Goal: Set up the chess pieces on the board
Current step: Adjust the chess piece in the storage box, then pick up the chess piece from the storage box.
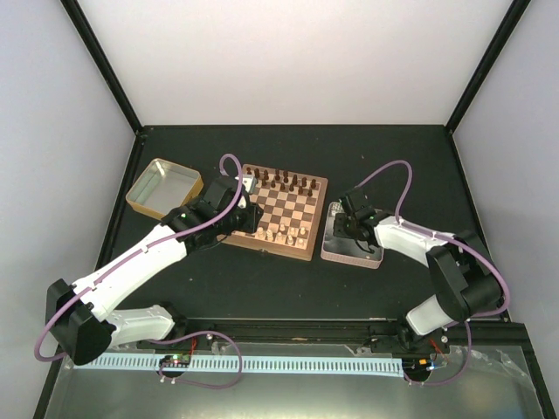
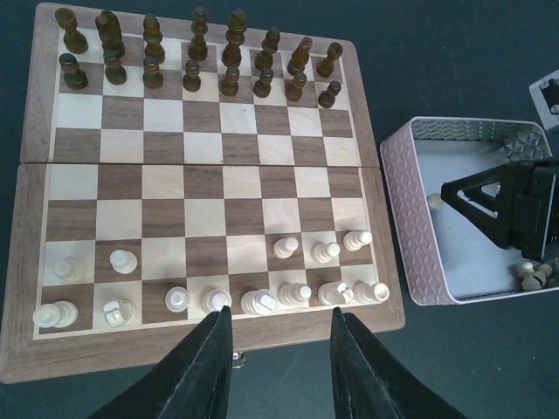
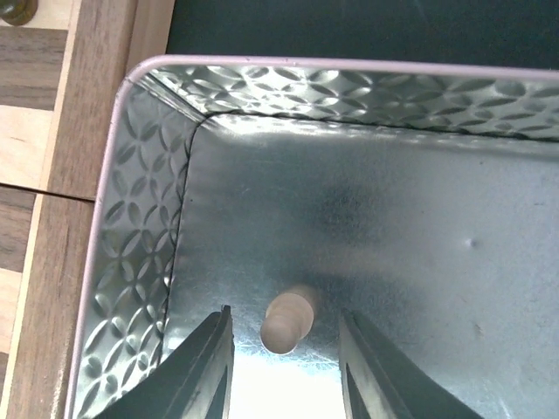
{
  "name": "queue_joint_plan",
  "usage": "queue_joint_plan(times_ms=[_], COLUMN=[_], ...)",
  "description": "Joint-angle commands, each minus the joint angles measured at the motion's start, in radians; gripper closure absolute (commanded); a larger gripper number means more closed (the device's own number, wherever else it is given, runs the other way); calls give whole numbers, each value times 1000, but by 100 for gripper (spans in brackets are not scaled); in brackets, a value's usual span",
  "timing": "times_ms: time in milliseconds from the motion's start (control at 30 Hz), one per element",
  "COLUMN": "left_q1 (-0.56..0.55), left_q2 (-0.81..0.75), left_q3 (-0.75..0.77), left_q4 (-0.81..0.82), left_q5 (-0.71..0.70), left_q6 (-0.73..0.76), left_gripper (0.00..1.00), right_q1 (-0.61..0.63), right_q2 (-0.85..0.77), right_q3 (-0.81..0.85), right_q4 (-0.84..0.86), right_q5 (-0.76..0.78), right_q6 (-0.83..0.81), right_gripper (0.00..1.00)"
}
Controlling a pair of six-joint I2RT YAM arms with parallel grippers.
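Table [image 1: 262, 279]: dark top; open room in front of the board and the tins.
Board [image 2: 201, 179]: at mid-table; dark chessmen [image 2: 192, 52] fill its two far rows; the middle rows are bare.
Gold tin [image 1: 166, 185]: open-topped; off the board's far left corner.
Pink tin [image 2: 406, 209]: just beside the board's right edge; holds a few light chessmen [image 2: 533, 275] at its near end.
Left gripper [image 2: 280, 319]: at the board's near edge; fingers apart, gripping nothing.
Right gripper [image 3: 284, 314]: low inside the pink tin, near its board-side wall; fingers parted, a gap on each side of the pawn.
Light chessmen on board [image 2: 294, 294]: upright in the two near rows, several squares bare.
Pawn [image 3: 286, 327]: light tan; stands upright on the tin floor between the right fingers.
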State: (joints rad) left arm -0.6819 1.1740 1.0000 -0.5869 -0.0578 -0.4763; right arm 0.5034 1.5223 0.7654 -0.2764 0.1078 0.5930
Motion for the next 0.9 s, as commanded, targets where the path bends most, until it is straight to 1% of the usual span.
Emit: queue_joint_plan(times_ms=[0, 133, 233, 467, 567, 733, 867], left_q1=[6, 6, 6, 6, 6, 7, 6], left_q2=[11, 14, 14, 10, 9, 2, -16], left_q3=[44, 45, 46, 45, 43, 42, 37], left_q4=[-3, -4, -3, -6, -7, -11, -14], left_q5=[11, 11, 12, 8, 6, -5, -30], left_q6=[-10, -11, -9, -9, -9, -10, -13], left_gripper=[67, 67, 67, 67, 67, 67, 67], right_q1=[-2, -2, -1, -2, -2, 0, 5], right_q2=[-8, 19, 57, 109, 122, 118, 65], right_q3=[54, 82, 108, 141, 150, 163, 177], right_q4=[-59, -85, -104, -130, -139, -151, -161], right_q5=[53, 38, 37, 36, 38, 67, 58], right_q6=[4, -14, -15, -18, -18, -18, -25], right_gripper=[65, 65, 67, 76, 81, 97, 99])
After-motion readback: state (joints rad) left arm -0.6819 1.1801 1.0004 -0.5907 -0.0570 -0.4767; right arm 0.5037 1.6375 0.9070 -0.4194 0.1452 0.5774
